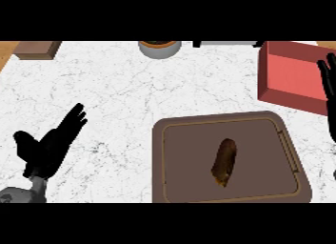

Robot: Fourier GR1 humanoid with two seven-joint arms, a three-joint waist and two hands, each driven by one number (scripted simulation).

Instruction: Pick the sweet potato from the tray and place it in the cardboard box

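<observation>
A brown sweet potato (225, 162) lies lengthwise in the middle of a dark brown tray (181, 157) at the lower centre-right of the white marble counter. A red box (291, 76) stands beyond the tray at the upper right. My right hand (334, 90) is open with straight fingers pointing up at the right edge, beside the red box and right of the tray. At the lower left my left hand (49, 143) rests open on the counter, well left of the tray. Neither hand touches the sweet potato.
A grey round pot (160, 48) stands at the counter's far edge in the middle. A small brown block (38, 49) lies at the far left corner. A dark object (226, 43) shows partly at the top edge.
</observation>
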